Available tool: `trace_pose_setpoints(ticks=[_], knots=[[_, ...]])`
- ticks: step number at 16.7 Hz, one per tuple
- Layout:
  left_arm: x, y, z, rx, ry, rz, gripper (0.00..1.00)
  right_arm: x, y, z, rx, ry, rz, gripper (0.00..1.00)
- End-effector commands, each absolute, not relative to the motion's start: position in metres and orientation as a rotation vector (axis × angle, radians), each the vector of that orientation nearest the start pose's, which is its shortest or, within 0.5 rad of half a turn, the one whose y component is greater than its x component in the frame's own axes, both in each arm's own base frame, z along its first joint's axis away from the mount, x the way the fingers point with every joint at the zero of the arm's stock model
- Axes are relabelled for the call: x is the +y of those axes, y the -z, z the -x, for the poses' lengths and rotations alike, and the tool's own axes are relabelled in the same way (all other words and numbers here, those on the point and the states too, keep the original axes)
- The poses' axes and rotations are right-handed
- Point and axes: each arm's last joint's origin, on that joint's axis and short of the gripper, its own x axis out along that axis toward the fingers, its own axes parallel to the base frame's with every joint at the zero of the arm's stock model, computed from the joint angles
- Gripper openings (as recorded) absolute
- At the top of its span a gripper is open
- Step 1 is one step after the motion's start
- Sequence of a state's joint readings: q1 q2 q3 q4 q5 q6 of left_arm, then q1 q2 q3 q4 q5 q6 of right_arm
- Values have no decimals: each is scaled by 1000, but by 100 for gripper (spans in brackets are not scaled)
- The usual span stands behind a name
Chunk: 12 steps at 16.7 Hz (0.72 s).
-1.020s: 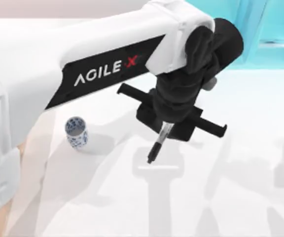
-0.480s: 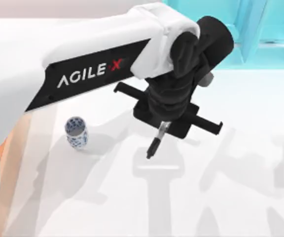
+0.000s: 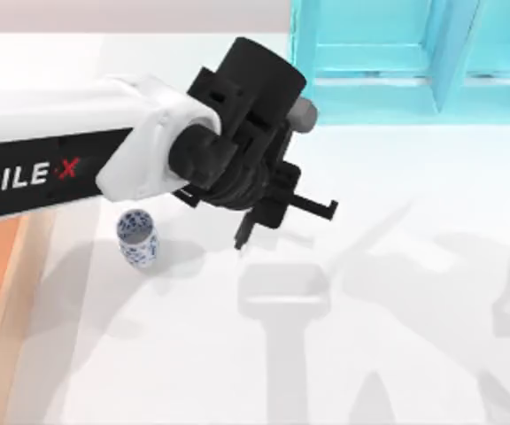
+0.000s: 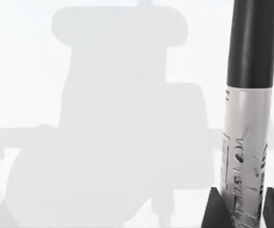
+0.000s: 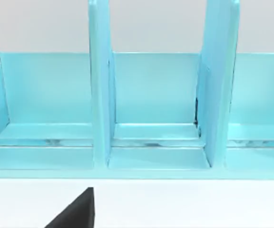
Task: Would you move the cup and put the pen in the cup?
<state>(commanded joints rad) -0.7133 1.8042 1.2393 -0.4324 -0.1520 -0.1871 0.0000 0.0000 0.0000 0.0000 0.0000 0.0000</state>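
White table (image 3: 414,354), turquoise shelving (image 3: 388,53) behind; left jaws (image 3: 253,220) gripping pen (image 3: 243,235) above it.

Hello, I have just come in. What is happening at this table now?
The left gripper holds the pen above the white table; the left wrist view shows the pen's grey barrel clamped between the fingers. The pen hangs to the right of the cup, not over it. The cup stands upright on the table's left part, with nothing in it. The right arm is parked, its wrist camera facing a turquoise shelf.
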Motion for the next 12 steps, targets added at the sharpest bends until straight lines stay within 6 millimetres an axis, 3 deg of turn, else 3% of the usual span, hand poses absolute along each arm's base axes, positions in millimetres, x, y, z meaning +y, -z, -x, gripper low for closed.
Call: trace_pose_setpoints(ticks=[5,12], knots=[[-186,-182,-273,632,421,-142,0,-1,-160,-106,0,0,0,100],[-117,-175,-218,158,379,-34,0,-1,-160,-106,0,0,0,100]])
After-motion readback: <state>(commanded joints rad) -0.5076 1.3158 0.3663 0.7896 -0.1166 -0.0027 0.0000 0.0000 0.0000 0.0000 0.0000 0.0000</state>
